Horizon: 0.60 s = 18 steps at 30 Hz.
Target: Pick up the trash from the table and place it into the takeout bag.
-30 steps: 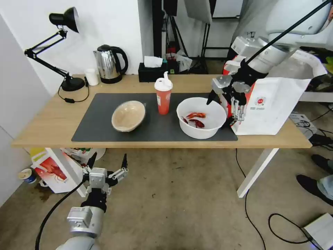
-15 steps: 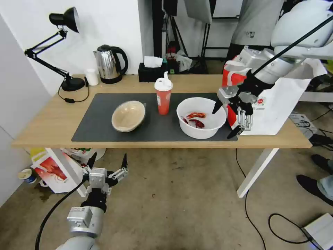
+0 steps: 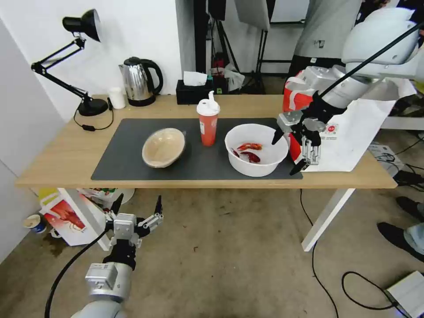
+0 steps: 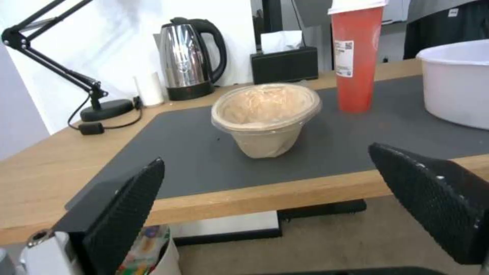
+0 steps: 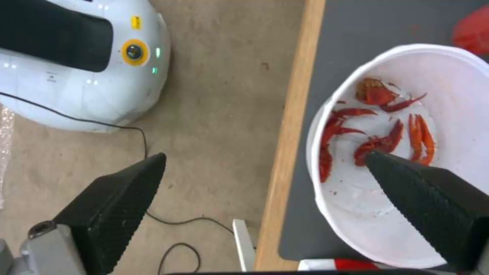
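Observation:
On the dark mat [image 3: 128, 163] of the table [image 3: 57, 154] stand a tan paper bowl [image 3: 163, 148], a red cup with a white lid [image 3: 208, 126] and a wide white bowl [image 3: 254, 170] holding red crayfish shells [image 5: 377, 141]. My right gripper [image 3: 285, 155] is open at the white bowl's right rim, with one finger over the inside and the other outside near the table's front edge. Right behind it stands the white takeout bag [image 3: 353, 132] with a red side. My left gripper [image 3: 138, 203] hangs open below the table's front edge, facing the tan bowl [image 4: 265, 114].
Along the table's back edge stand a black desk lamp [image 3: 84, 62], a steel kettle [image 3: 139, 81], a small white cup [image 3: 117, 98] and a black tissue box [image 3: 193, 90]. A smaller crayfish-printed bag [image 3: 66, 216] sits on the floor under the left end. Cables lie on the floor at right.
My right gripper has dropped lower and shifted slightly right, toward the table's front, beside the white bowl's rim; over the last half second it barely moved. The left arm is still.

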Tool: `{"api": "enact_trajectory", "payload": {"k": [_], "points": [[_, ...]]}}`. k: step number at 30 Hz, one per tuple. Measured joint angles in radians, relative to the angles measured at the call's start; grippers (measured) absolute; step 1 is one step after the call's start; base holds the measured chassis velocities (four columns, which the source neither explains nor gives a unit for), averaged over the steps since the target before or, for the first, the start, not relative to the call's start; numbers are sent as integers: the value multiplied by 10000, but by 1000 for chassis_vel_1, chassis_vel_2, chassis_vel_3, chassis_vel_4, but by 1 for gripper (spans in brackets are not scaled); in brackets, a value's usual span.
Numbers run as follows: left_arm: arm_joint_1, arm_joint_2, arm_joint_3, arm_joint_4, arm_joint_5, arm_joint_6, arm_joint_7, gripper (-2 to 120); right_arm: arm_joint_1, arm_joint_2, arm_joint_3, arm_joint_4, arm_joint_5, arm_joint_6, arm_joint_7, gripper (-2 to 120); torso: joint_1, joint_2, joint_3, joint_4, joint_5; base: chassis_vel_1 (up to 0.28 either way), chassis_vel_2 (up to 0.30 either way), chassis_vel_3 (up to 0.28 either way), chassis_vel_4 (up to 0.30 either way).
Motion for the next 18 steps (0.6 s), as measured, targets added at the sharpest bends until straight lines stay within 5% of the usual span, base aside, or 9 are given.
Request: {"api": "enact_trajectory", "payload": {"k": [18], "points": [[0, 0, 0, 1, 0, 0, 0, 100, -1542, -62, 999, -912, -637, -1, -123, 100, 0, 0, 0, 0, 1, 0, 0, 0, 0]]}}
